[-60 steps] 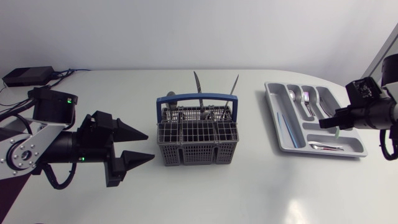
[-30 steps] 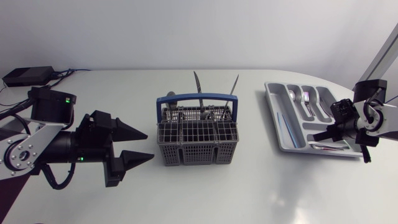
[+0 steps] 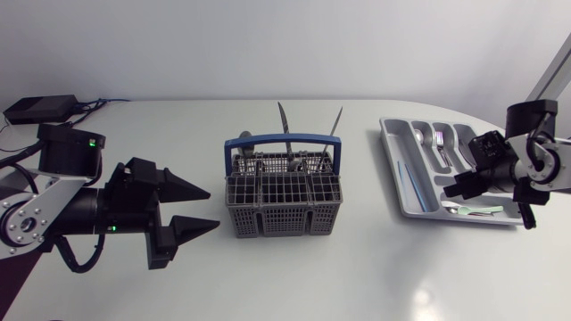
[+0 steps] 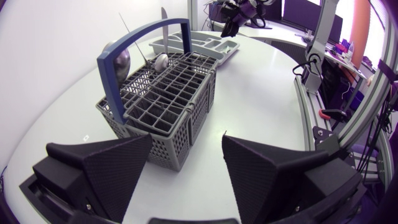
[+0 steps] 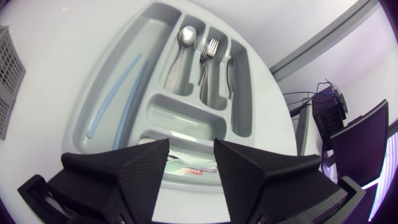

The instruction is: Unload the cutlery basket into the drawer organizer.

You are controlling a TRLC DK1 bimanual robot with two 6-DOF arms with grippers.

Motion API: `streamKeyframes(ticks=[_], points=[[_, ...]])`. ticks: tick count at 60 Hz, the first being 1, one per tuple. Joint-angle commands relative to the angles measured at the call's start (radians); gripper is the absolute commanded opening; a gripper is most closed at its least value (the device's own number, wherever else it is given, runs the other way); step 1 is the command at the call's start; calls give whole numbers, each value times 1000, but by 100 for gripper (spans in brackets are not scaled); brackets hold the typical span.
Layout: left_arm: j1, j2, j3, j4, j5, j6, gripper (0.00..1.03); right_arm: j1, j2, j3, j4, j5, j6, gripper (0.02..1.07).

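The basket [image 3: 281, 217] stands mid-table, straight ahead of the left gripper [image 3: 216, 208]. That gripper's fingers are spread wide and empty, with their tips pointing at the basket's near wall but apart from it. The left arm is clearly the nearer one. The right gripper [image 5: 191, 143] hangs over the organizer [image 3: 393, 165], well apart from the basket. Its fingers are parted and grip nothing, and several pieces lie flat in the end compartment beneath them. The cutlery left in the basket stands upright with its long axis vertical, so I judge a grab must come from above rather than from the side. I count two tall blades [image 3: 283, 122] rising past the blue handle and two spoons [image 4: 120, 61] at the rear, four pieces in all. The organizer holds at least two spoons, forks [image 5: 211, 48] too bunched to count, and one pale blue stick [image 5: 121, 87] in the long slot.
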State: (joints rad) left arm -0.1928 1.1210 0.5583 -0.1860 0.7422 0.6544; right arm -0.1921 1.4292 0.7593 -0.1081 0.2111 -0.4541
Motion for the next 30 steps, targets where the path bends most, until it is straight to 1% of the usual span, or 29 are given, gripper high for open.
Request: streamKeyframes(ticks=[1, 5, 6, 9, 14, 17, 18, 19, 20, 23, 26, 28, 30], points=[[0, -26, 25, -15, 0, -19, 92, 51, -105, 18, -74, -27, 43, 66], [-2, -33, 26, -17, 0, -24, 92, 82, -164, 23, -96, -32, 58, 66], [-2, -38, 26, -21, 0, -25, 92, 126, -214, 41, -157, -53, 86, 67], [-2, -40, 26, -23, 0, -25, 92, 166, -253, 51, -185, -67, 107, 68], [-13, -41, 26, -24, -1, -27, 92, 252, -312, 60, -226, -153, 167, 68], [-23, -41, 28, -24, -4, -30, 92, 318, -317, 69, -237, -179, 212, 67], [-30, -41, 29, -23, -9, -33, 92, 355, -308, 78, -251, -210, 236, 67], [-33, -41, 31, -23, -10, -35, 92, 368, -299, 84, -254, -220, 253, 66], [-37, -41, 32, -23, -12, -38, 92, 381, -293, 87, -254, -233, 264, 64], [-48, -41, 34, -23, -23, -44, 92, 411, -262, 92, -237, -297, 302, 48], [-59, -41, 37, -23, -33, -48, 92, 442, -216, 97, -214, -328, 328, 35], [-59, -41, 38, -23, -35, -50, 92, 464, -179, 103, -208, -361, 336, 24], [-60, -44, 40, -24, -38, -52, 92, 474, -151, 106, -191, -394, 344, 17]])
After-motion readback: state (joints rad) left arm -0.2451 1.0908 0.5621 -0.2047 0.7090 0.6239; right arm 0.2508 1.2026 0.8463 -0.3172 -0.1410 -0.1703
